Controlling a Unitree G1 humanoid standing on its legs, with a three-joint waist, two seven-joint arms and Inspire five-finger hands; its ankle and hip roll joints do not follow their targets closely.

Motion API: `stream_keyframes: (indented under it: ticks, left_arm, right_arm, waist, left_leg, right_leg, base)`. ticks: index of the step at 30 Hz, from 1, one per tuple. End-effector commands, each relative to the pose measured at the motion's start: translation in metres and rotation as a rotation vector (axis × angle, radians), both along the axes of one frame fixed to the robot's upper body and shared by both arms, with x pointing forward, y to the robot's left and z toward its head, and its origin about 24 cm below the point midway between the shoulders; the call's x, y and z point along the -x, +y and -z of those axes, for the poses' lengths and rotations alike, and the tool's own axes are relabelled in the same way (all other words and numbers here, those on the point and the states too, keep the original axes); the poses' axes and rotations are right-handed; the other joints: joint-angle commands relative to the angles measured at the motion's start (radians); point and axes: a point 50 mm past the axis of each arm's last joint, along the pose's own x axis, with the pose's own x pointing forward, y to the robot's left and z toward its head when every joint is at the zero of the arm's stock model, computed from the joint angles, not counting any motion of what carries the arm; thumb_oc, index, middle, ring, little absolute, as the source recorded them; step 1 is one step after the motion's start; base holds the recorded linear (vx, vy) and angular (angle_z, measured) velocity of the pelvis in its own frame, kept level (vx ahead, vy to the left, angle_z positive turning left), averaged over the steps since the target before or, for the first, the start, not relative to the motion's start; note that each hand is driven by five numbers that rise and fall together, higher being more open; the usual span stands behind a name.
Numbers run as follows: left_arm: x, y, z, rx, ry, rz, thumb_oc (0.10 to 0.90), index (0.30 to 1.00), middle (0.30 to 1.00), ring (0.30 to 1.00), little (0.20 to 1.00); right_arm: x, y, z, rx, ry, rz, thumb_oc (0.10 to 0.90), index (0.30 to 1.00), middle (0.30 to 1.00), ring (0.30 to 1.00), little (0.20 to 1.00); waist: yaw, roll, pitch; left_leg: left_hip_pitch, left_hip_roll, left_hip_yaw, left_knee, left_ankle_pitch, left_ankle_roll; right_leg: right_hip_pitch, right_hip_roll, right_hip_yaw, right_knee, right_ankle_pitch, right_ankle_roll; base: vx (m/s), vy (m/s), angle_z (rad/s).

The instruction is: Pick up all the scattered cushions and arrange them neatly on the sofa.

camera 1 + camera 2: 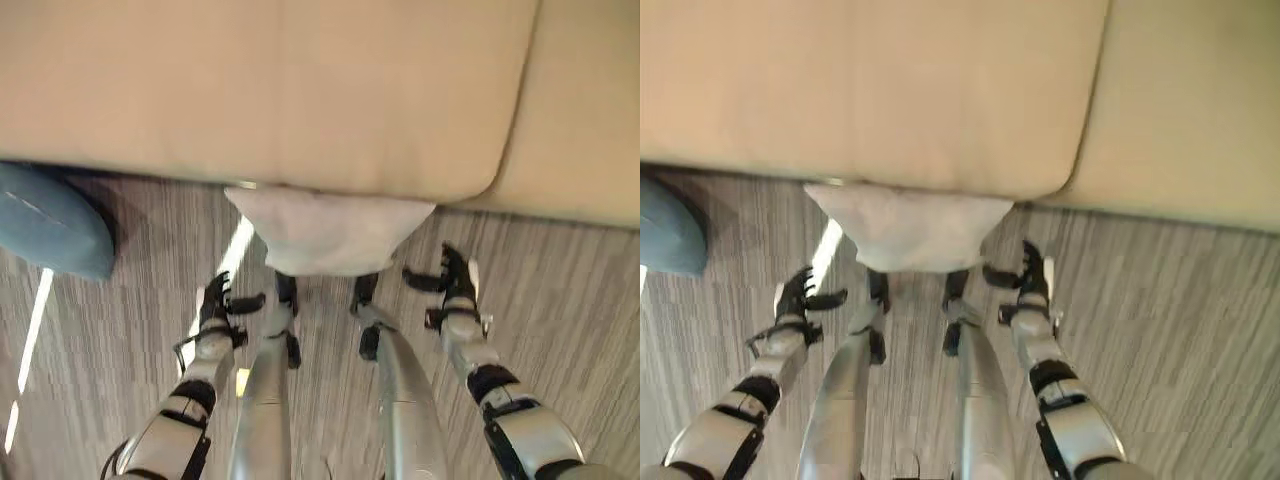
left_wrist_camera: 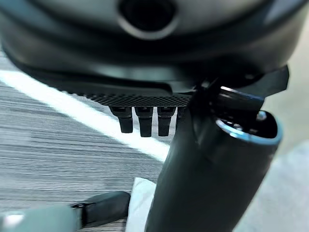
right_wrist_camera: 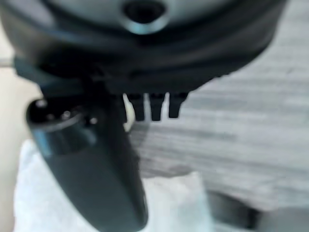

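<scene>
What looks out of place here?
Two cushions are off the sofa: a white cushion on the floor against its front edge, between both open hands, and a blue cushion on the floor at left.

A pale grey-white cushion (image 1: 325,232) is seen lying on the striped grey floor (image 1: 560,300), its far edge tucked against the front of the beige sofa (image 1: 300,90). A blue-grey cushion (image 1: 50,222) (rounded, partly cut off by the view's edge) lies on the floor farther left, also near the sofa's front.
</scene>
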Motion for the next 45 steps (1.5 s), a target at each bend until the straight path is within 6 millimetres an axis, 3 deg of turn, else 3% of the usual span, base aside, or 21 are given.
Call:
stream_keyframes:
  ticks: [1,6,7,8,10,11,12,13,15,18,22,27,33,34,39,40,45]
  left_arm:
    - [0.011,0.008,0.006,0.028,-0.041,-0.078,0.800,0.900,0.900,0.900,0.900]
    - [-0.020,-0.008,-0.042,0.006,-0.198,0.012,0.800,0.900,0.900,0.900,0.900]
    - [-0.020,-0.008,-0.042,0.006,-0.198,0.012,0.800,0.900,0.900,0.900,0.900]
    - [-0.029,-0.019,-0.063,0.024,-0.277,0.071,0.800,0.900,0.900,0.900,0.900]
    - [-0.035,-0.029,-0.080,0.043,-0.336,0.114,0.800,0.900,0.900,0.900,0.900]
    - [-0.040,-0.043,-0.089,0.063,-0.366,0.158,0.800,0.900,0.900,0.900,0.900]
    - [-0.041,-0.049,-0.094,0.070,-0.385,0.173,0.770,0.855,0.855,0.855,0.855]
    - [-0.042,-0.057,-0.099,0.083,-0.406,0.197,0.568,0.552,0.552,0.552,0.552]
    - [-0.043,-0.067,-0.109,0.102,-0.443,0.226,0.400,0.300,0.300,0.300,0.300]
    - [-0.043,-0.079,-0.127,0.148,-0.525,0.262,0.400,0.300,0.300,0.300,0.300]
    - [-0.037,-0.077,-0.142,0.187,-0.623,0.263,0.400,0.300,0.300,0.300,0.300]
    - [-0.027,-0.078,-0.137,0.267,-0.655,0.259,0.400,0.300,0.300,0.300,0.300]
    - [-0.001,-0.088,-0.115,0.308,-0.653,0.324,0.400,0.300,0.300,0.300,0.300]
    - [0.003,-0.089,-0.109,0.302,-0.641,0.338,0.400,0.300,0.300,0.300,0.300]
    - [0.023,-0.092,-0.086,0.322,-0.590,0.374,0.400,0.300,0.300,0.300,0.300]
    - [0.037,-0.090,-0.071,0.331,-0.549,0.395,0.400,0.300,0.300,0.300,0.300]
    - [0.052,-0.085,-0.060,0.338,-0.517,0.415,0.400,0.300,0.300,0.300,0.300]
  right_arm:
    - [0.018,-0.010,0.012,-0.012,-0.058,0.045,0.800,0.900,0.900,0.900,0.900]
    - [-0.009,0.009,-0.042,-0.015,-0.218,-0.047,0.800,0.900,0.900,0.900,0.900]
    - [-0.009,0.009,-0.042,-0.015,-0.218,-0.047,0.800,0.900,0.900,0.900,0.900]
    - [-0.016,0.021,-0.063,-0.023,-0.278,-0.116,0.800,0.900,0.900,0.900,0.900]
    - [-0.021,0.040,-0.078,-0.031,-0.323,-0.201,0.800,0.900,0.900,0.900,0.900]
    - [-0.024,0.058,-0.087,-0.022,-0.343,-0.282,0.750,0.825,0.825,0.825,0.825]
    - [-0.024,0.066,-0.090,-0.023,-0.357,-0.318,0.400,0.300,0.300,0.300,0.300]
    - [-0.023,0.075,-0.094,-0.031,-0.376,-0.355,0.400,0.300,0.300,0.300,0.300]
    - [-0.022,0.089,-0.102,-0.031,-0.411,-0.402,0.400,0.300,0.300,0.300,0.300]
    - [-0.017,0.101,-0.114,-0.039,-0.472,-0.451,0.400,0.300,0.300,0.300,0.300]
    - [-0.008,0.102,-0.116,-0.051,-0.532,-0.476,0.400,0.300,0.300,0.300,0.300]
    - [0.004,0.098,-0.108,-0.061,-0.560,-0.473,0.400,0.300,0.300,0.300,0.300]
    - [0.032,0.089,-0.079,-0.115,-0.557,-0.466,0.400,0.300,0.300,0.300,0.300]
    - [0.038,0.089,-0.072,-0.126,-0.545,-0.472,0.400,0.300,0.300,0.300,0.300]
    - [0.058,0.077,-0.050,-0.151,-0.503,-0.452,0.400,0.300,0.300,0.300,0.300]
    - [0.072,0.059,-0.041,-0.117,-0.491,-0.406,0.400,0.300,0.300,0.300,0.300]
    - [0.089,0.036,-0.032,-0.098,-0.479,-0.331,0.400,0.300,0.300,0.300,0.300]
  waist:
    - [-0.010,0.034,-0.155]
    - [-0.009,0.044,-0.164]
    - [-0.009,0.044,-0.164]
    - [-0.007,0.046,-0.166]
    - [-0.006,0.046,-0.171]
    - [-0.004,0.042,-0.177]
    - [-0.004,0.042,-0.181]
    - [-0.005,0.041,-0.187]
    - [-0.004,0.039,-0.193]
    - [-0.007,0.038,-0.205]
    - [-0.011,0.033,-0.229]
    - [-0.012,0.029,-0.243]
    - [-0.018,0.024,-0.252]
    - [-0.019,0.023,-0.249]
    - [-0.028,0.013,-0.249]
    - [-0.037,0.005,-0.251]
    - [-0.047,-0.006,-0.268]
  left_leg:
    - [-0.057,-0.008,-0.032,0.029,-0.063,-0.011]
    - [-0.166,-0.015,-0.029,0.056,-0.070,-0.004]
    - [-0.167,-0.015,-0.029,0.056,-0.070,-0.004]
    - [-0.191,-0.017,-0.026,0.053,-0.068,-0.004]
    - [-0.206,-0.020,-0.030,0.051,-0.066,-0.005]
    - [-0.212,-0.022,-0.033,0.046,-0.065,-0.004]
    - [-0.214,-0.025,-0.033,0.041,-0.063,-0.004]
    - [-0.214,-0.026,-0.035,0.035,-0.061,-0.004]
    - [-0.214,-0.029,-0.037,0.029,-0.059,-0.005]
    - [-0.210,-0.031,-0.045,0.016,-0.056,-0.010]
    - [-0.184,-0.031,-0.051,-0.005,-0.051,-0.018]
    - [-0.128,-0.032,-0.051,-0.043,-0.043,-0.027]
    - [0.055,-0.040,-0.047,-0.142,-0.026,-0.044]
    - [0.078,-0.040,-0.041,-0.158,0.006,-0.039]
    - [0.249,-0.045,-0.041,-0.215,0.005,-0.047]
    - [0.369,-0.043,-0.036,-0.236,-0.002,-0.050]
    - [0.528,-0.038,-0.028,-0.272,-0.011,-0.052]
  right_leg:
    - [0.017,-0.031,0.014,0.010,-0.094,0.096]
    - [-0.100,-0.033,0.030,0.053,-0.101,0.101]
    - [-0.101,-0.033,0.031,0.053,-0.101,0.101]
    - [-0.125,-0.036,0.034,0.056,-0.100,0.103]
    - [-0.143,-0.033,0.034,0.055,-0.098,0.105]
    - [-0.149,-0.032,0.033,0.054,-0.097,0.105]
    - [-0.154,-0.030,0.033,0.053,-0.097,0.106]
    - [-0.154,-0.029,0.034,0.049,-0.096,0.106]
    - [-0.156,-0.027,0.033,0.048,-0.094,0.106]
    - [-0.152,-0.028,0.031,0.039,-0.090,0.106]
    - [-0.131,-0.025,0.029,0.022,-0.081,0.109]
    - [-0.077,-0.023,0.025,-0.017,-0.067,0.113]
    - [0.100,-0.013,0.009,-0.125,-0.042,0.119]
    - [0.126,-0.013,-0.001,-0.154,-0.008,0.112]
    - [0.302,0.000,-0.013,-0.231,-0.001,0.116]
    - [0.427,0.006,-0.020,-0.268,-0.005,0.116]
    - [0.601,0.024,-0.029,-0.333,-0.011,0.118]
  base:
    - [0.01,0.040,-0.05]
    - [0.01,0.012,0.03]
    - [0.00,0.000,0.00]
    - [0.00,0.000,0.00]
    - [0.03,-0.015,-0.03]
    - [0.03,-0.032,0.00]
    - [0.02,-0.031,0.01]
    - [0.00,0.000,0.00]
    - [0.01,-0.022,0.04]
    - [0.00,-0.033,0.04]
    - [0.00,-0.032,0.04]
    - [-0.01,-0.020,-0.01]
    - [-0.02,-0.036,-0.01]
    - [-0.05,-0.029,0.02]
    - [0.05,-0.046,0.00]
    - [0.07,-0.056,-0.02]
    - [0.12,-0.072,-0.02]
